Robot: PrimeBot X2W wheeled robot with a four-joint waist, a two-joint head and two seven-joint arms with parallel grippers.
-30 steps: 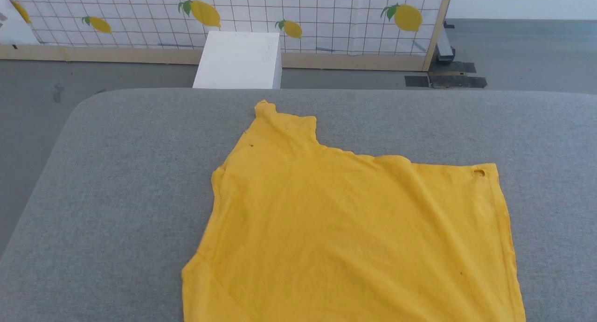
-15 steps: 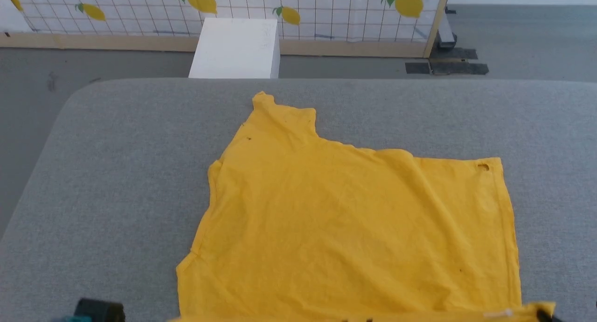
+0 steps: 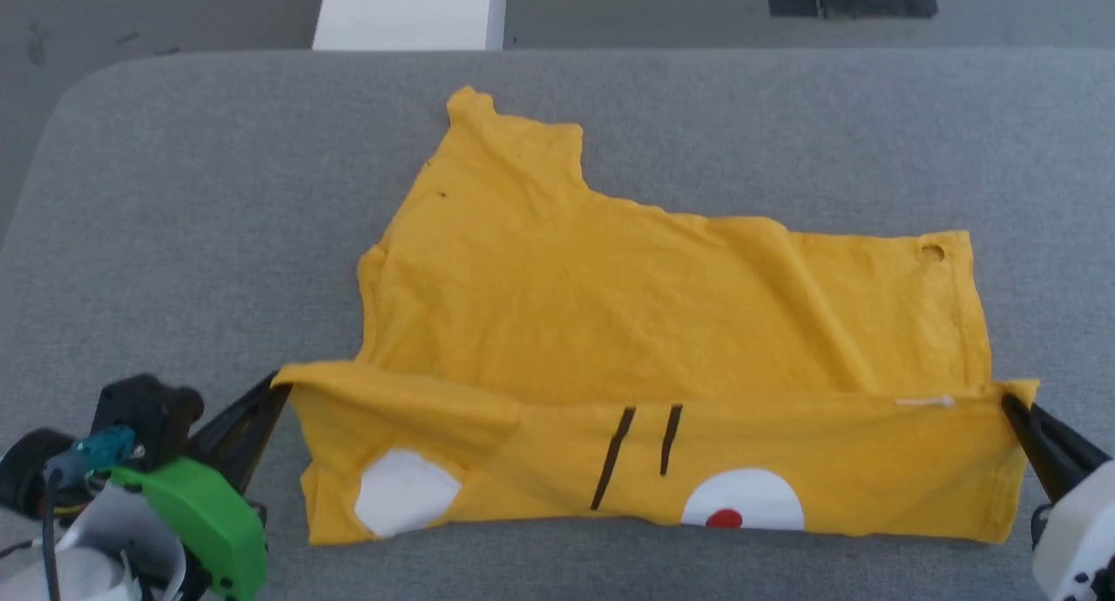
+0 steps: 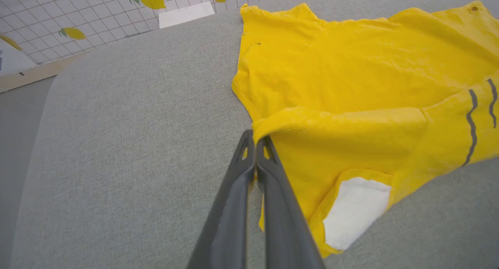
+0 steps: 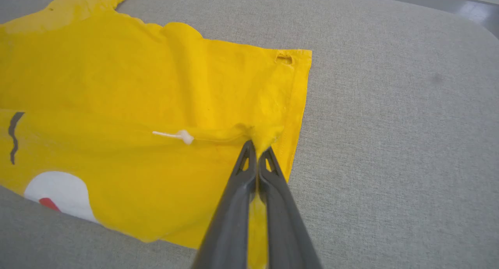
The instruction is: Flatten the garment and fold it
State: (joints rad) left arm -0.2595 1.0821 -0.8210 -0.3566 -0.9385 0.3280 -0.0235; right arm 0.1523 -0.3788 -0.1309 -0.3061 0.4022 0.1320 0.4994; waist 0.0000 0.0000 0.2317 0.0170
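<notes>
The garment [image 3: 645, 305] is a bright yellow T-shirt spread on the grey padded table [image 3: 192, 226], printed side down. Its near edge is lifted and turned over, showing black whisker lines, white patches and a red cheek. My left gripper [image 3: 277, 383] is shut on the garment's near left corner [image 4: 259, 130], fingers pressed together. My right gripper [image 3: 1009, 398] is shut on the near right corner [image 5: 257, 138]. The lifted edge stretches straight between the two grippers. A sleeve points to the far left.
A white box [image 3: 409, 10] stands on the floor beyond the table's far edge. Dark tape strips [image 3: 849, 2] lie on the floor at the far right. A lemon-print grid screen [image 4: 97, 11] stands behind. Bare grey table lies left and right of the garment.
The head camera has tilted down, so the whole picture shifted up. Both grippers have come into view, holding the garment's near corners, with the near edge now turned over and its print showing.
</notes>
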